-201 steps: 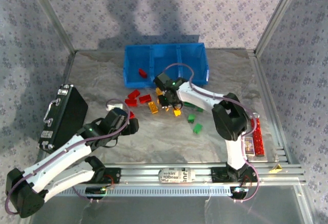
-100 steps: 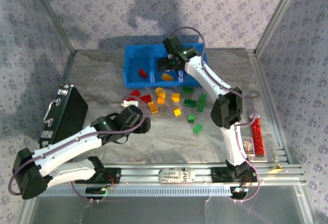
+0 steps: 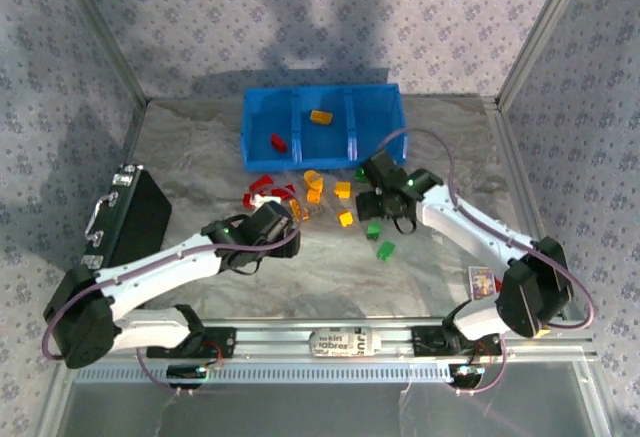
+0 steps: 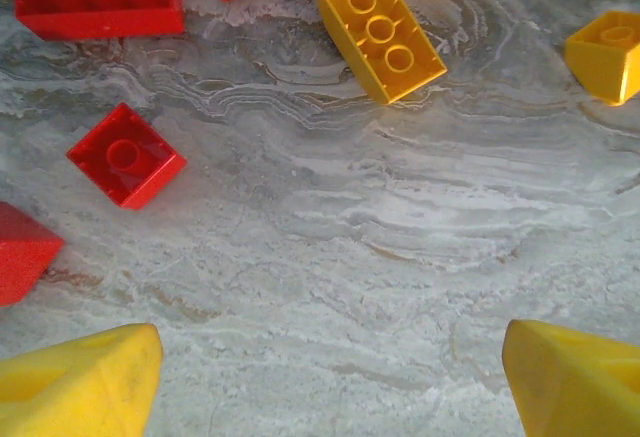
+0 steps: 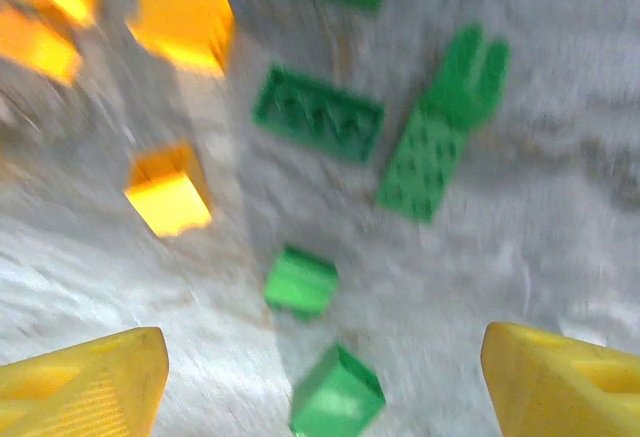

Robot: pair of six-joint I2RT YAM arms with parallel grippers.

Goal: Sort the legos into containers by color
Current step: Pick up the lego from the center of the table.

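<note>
Now | we see left gripper (image 4: 330, 382) spread, empty, above red brick (image 4: 125, 154) | right gripper (image 5: 325, 382) spread, empty, above green bricks (image 5: 300, 282) | blue bin (image 3: 390, 153): one red piece (image 3: 278, 141), one orange piece (image 3: 320, 116).

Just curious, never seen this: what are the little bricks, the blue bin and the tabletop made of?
The bricks look like hard moulded plastic: glossy, with crisp studs. The blue bin also looks plastic: smooth, evenly coloured walls. The tabletop shows grey marble-like veining with a dull finish; real stone or printed sheet, I cannot tell.
</note>
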